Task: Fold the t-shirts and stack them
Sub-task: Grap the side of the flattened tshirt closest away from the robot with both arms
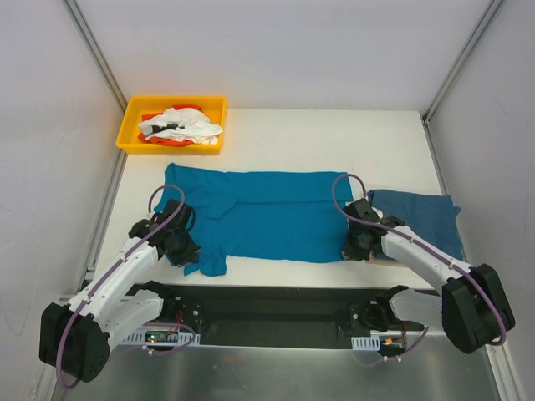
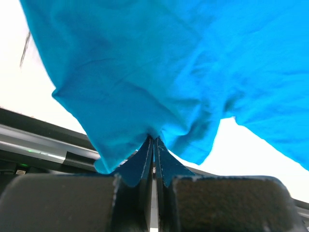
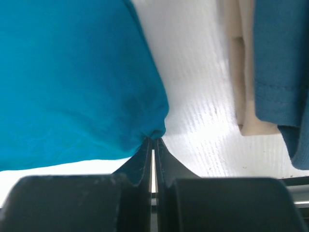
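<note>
On a white table [image 1: 276, 134], boxed in by pale grey walls [image 1: 50, 125]. Nearest in, at the left: pinching hard with the left gripper [image 2: 153, 145], jaws fully together on a bunched fold of the spread shirt [image 1: 267, 215], down by its near sleeve. Over at the near right: same again with the right gripper [image 3: 153, 142], clamped tight on the shirt's near corner, puckering the cloth at the tips. Looks like the start of a fold, both near corners in hand. Best done by lifting both together, level, just clear of the table, then carrying straight away towards the far hem. Keep the cloth taut between the two grips, no sagging in the middle. Mind the left pinch, likely catching more than one layer. Near the right gripper, a little farther out: a folded shirt [image 1: 422, 217], darker blue, lying on a folded beige shirt [image 3: 241, 72]. Far left corner: a yellow bin [image 1: 167, 149] holding white and orange rags [image 1: 180, 127].
</note>
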Motion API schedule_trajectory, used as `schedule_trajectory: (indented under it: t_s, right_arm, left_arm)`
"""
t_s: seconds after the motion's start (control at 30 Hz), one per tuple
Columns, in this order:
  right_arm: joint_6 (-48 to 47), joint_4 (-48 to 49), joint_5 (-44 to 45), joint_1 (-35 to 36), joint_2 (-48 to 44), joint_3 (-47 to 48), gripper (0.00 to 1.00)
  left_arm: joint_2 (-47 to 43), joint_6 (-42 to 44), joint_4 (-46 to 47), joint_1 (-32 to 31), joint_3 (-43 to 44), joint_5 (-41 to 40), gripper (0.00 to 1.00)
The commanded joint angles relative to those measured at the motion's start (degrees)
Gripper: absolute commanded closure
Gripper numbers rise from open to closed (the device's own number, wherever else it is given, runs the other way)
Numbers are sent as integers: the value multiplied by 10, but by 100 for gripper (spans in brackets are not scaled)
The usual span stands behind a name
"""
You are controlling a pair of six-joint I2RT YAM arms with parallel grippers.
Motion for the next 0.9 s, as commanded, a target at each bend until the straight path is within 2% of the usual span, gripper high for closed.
schedule_trajectory:
  t_s: [0.0, 0.37, 0.87]
  right_arm:
    - [-23, 11, 10, 3, 6, 59, 99]
    - [-64, 2, 44, -1, 46, 160, 99]
    - [-111, -2, 63, -66, 128, 263, 99]
  left_arm:
    - [9, 23, -9, -4, 44, -25, 100]
    - [59, 59, -9, 19, 115, -30, 100]
    - [194, 140, 18, 86, 228, -16, 100]
